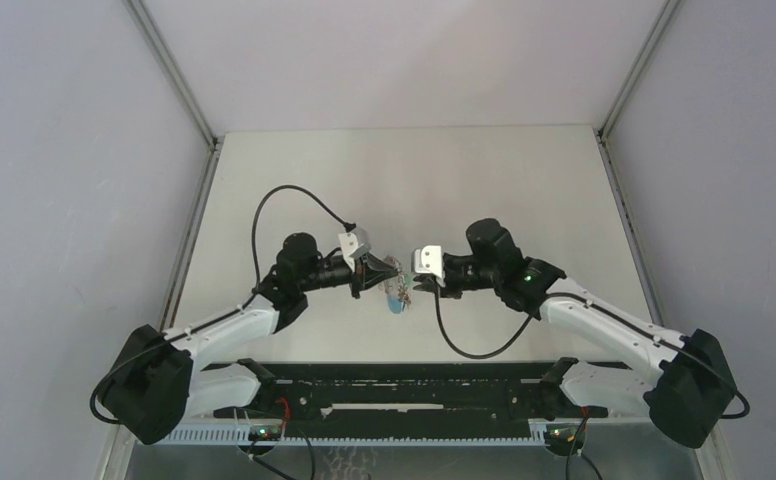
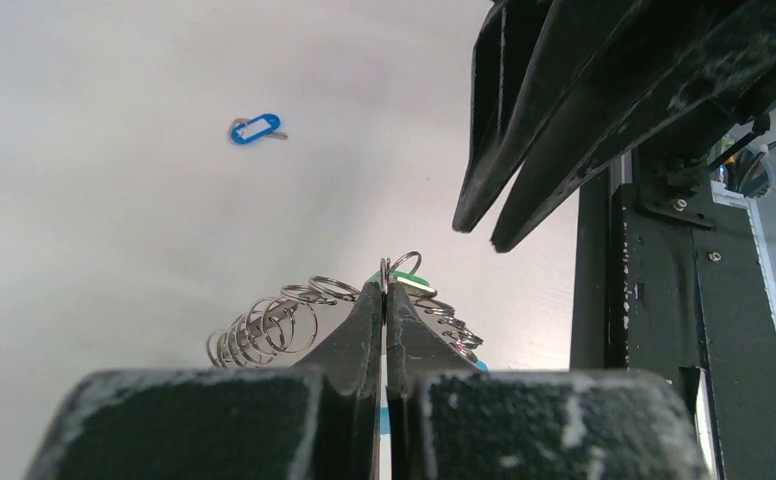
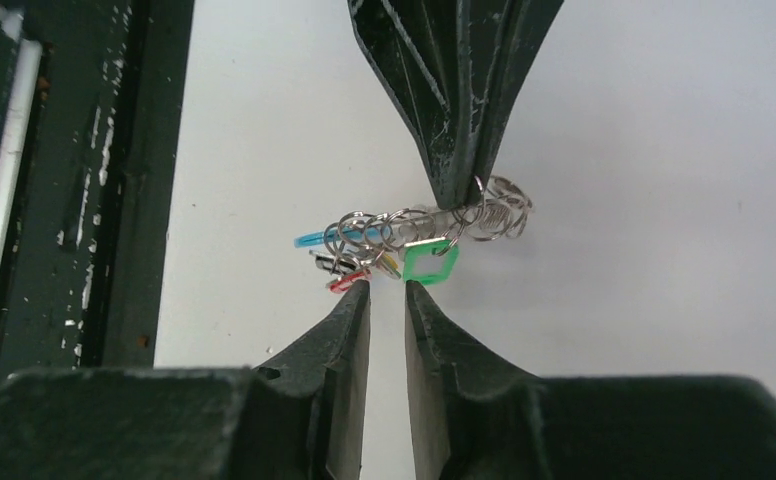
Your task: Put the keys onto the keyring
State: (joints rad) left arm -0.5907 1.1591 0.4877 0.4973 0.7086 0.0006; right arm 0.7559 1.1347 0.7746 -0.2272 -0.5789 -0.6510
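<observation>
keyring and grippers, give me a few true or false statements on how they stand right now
1. The left gripper is shut on the keyring. True.
2. The right gripper grips the green tag. False: its jaws stand apart with nothing between them, just short of that tag.
3. A blue tag lies alone on the table, apart from the keyring. True.
4. No tags hang on the keyring. False: the green tag and a red tag hang from it.
</observation>
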